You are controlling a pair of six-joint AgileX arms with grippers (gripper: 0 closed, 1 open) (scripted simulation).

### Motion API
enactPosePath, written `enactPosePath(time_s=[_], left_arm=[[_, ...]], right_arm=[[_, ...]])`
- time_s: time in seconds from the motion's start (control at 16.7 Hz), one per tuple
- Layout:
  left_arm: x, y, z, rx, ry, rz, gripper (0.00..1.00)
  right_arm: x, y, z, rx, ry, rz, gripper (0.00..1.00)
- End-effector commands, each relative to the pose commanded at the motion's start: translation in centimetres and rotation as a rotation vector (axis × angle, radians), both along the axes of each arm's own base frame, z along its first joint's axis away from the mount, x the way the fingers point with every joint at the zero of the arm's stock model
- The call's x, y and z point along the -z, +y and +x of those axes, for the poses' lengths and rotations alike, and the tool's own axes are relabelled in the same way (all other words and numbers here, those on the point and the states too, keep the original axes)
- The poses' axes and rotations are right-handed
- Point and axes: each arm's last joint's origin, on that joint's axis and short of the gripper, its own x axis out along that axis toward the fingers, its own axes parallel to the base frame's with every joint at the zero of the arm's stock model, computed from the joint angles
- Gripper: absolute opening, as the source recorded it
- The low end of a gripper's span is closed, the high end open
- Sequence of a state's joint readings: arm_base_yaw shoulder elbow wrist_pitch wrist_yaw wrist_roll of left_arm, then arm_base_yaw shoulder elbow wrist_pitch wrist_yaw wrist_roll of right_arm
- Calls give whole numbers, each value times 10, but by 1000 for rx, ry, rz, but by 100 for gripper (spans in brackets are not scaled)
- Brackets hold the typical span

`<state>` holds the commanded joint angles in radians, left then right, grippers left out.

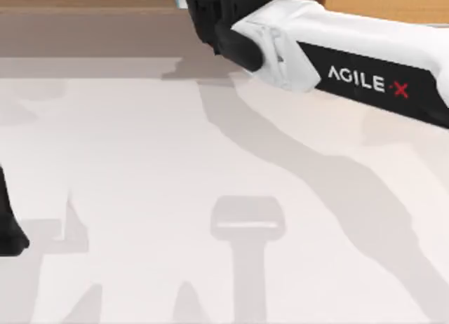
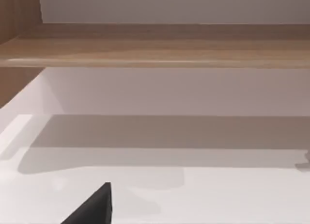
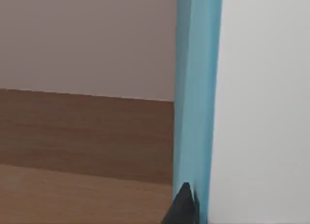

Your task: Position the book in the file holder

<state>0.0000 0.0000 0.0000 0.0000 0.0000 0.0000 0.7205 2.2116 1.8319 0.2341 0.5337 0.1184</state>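
Right gripper (image 3: 186, 209), a black two-finger tool on the white AgileX arm (image 1: 365, 64) reaching to the table's far edge, is showing just one dark fingertip (image 3: 184, 204) against the thin white book with the smooth teal edge (image 3: 198, 88), so I am judging it is pinching that book, carried upright close to the wrist. Beyond it I am seeing a matte white tabletop (image 1: 140, 163) and a brown wood-grain shelf (image 2: 155, 52), so placement is looking unfinished. Left gripper (image 2: 92, 207) is sitting parked at the table's left edge; its spread I cannot tell.
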Motion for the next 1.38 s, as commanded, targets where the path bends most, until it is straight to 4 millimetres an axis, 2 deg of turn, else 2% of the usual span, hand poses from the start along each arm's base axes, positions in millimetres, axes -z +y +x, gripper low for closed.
enactPosePath(time_s=[0.24,0.42,0.6,0.78,0.96,1.14,1.38], left_arm=[[0,0,0,0,0,0,100],[0,0,0,0,0,0,100],[0,0,0,0,0,0,100],[0,0,0,0,0,0,100],[0,0,0,0,0,0,100],[0,0,0,0,0,0,100],[0,0,0,0,0,0,100]], right_arm=[[-33,-45,-40,-163,169,73,0],[-51,-97,-71,-231,316,168,0],[-53,-158,-97,-223,463,297,0],[-42,-220,-115,-135,581,463,0],[-23,-282,-123,28,642,660,0],[0,-343,-125,225,633,872,0],[29,-418,-124,451,535,1131,0]])
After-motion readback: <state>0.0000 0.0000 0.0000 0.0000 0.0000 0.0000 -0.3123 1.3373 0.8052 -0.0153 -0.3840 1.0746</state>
